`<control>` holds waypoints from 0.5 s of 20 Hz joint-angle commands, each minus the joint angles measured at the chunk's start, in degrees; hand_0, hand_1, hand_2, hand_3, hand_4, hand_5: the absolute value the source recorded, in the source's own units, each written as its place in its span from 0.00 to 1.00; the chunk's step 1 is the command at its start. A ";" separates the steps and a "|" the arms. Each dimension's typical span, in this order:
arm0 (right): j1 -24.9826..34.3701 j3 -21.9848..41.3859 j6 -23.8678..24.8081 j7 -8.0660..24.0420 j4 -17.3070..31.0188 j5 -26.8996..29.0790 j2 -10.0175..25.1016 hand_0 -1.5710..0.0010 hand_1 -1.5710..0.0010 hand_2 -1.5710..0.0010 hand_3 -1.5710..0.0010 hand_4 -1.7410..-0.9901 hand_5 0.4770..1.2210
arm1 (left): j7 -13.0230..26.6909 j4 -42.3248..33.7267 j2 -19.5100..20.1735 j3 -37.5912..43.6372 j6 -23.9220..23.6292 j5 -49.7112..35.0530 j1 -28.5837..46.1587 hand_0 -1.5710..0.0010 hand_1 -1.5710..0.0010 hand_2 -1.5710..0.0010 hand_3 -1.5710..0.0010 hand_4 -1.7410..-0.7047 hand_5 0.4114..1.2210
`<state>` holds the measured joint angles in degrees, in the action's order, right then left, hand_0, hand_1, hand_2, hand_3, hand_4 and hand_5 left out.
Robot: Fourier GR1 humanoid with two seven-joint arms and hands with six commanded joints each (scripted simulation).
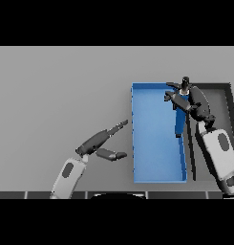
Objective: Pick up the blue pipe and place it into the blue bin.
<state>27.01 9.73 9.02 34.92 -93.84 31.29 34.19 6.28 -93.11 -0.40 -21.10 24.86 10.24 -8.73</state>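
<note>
Grey table (56, 86): your worktop. Blue bin (156, 162): right of centre, long axis running away from you. Dark tray (223, 93): just beside the bin's right wall. Right hand (187, 100): over the bin's far right corner, fingers curled round the pipe (179, 119). Pipe: blue, hanging inside the right wall, long axis roughly along the bin's; it already lies over the bin, so you likely need only lower and release. Left hand (101, 141): idle on the table left of the bin, fingers straight, holding nothing.

place: bare test bench | cue: plain grey table (61, 86) | blue bin (156, 143)
</note>
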 commanded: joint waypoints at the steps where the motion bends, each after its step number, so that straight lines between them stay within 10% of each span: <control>1: -0.09 1.81 1.94 0.01 0.90 0.35 0.82 0.00 0.00 0.00 0.03 0.00 1.00 | 0.21 0.43 -0.21 0.01 -0.14 0.19 -0.41 1.00 1.00 1.00 1.00 0.82 0.01; 6: -0.28 13.39 11.14 -0.29 4.14 3.07 7.50 0.00 0.01 0.00 0.46 0.00 1.00 | -0.49 -0.71 0.61 -0.03 0.33 -0.15 0.47 1.00 1.00 1.00 1.00 0.83 0.01; 10: 5.57 24.69 14.99 -0.55 7.78 10.19 13.93 0.52 0.56 0.56 0.74 0.44 1.00 | 0.57 0.07 0.16 -0.15 -0.12 0.49 -0.39 1.00 1.00 1.00 1.00 0.83 0.02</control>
<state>32.69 34.36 23.82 33.68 -86.09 41.36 48.15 6.88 -93.04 -0.24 -21.23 24.72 10.73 -9.14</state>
